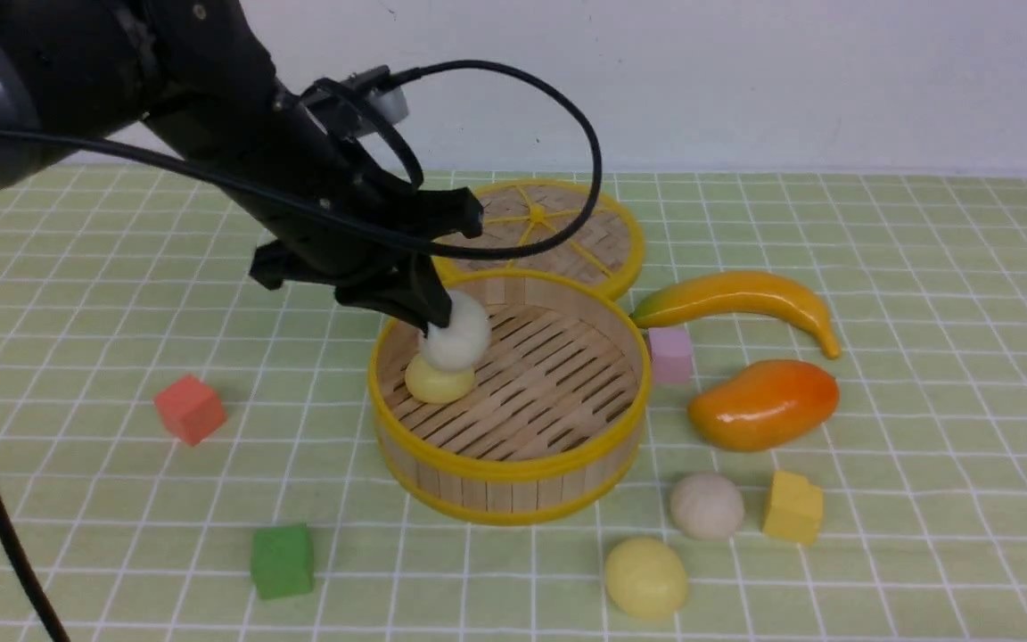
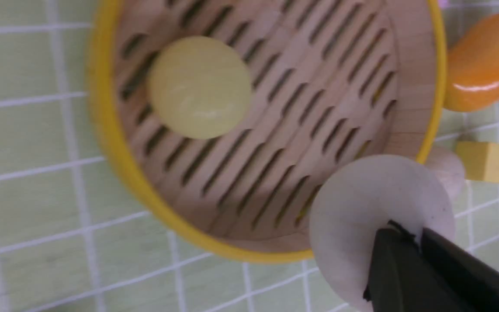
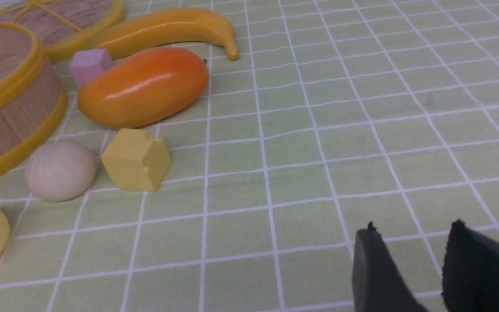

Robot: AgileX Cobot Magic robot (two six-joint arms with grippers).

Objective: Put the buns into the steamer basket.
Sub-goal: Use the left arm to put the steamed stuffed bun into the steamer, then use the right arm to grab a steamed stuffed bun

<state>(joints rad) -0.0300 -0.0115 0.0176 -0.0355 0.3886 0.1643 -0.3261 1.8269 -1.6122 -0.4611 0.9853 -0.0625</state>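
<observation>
Presently the left jaws are pressed together against a white bun (image 1: 455, 334) over the steamer basket (image 1: 513, 464), which holds a yellow bun (image 1: 439, 382). The right jaws are spread, empty. Two further buns (image 1: 707, 506) lie outside.

Yellow bun (image 1: 439, 382) lies in steamer basket (image 1: 513, 470), white bun (image 1: 460, 335) above.

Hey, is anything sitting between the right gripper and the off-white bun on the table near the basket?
Yes. The small yellow cube sits close beside the smooth off-white round bun, on the side facing the open right gripper. A sideways approach would likely meet the cube first; from above, nothing visible covers the bun.
</observation>
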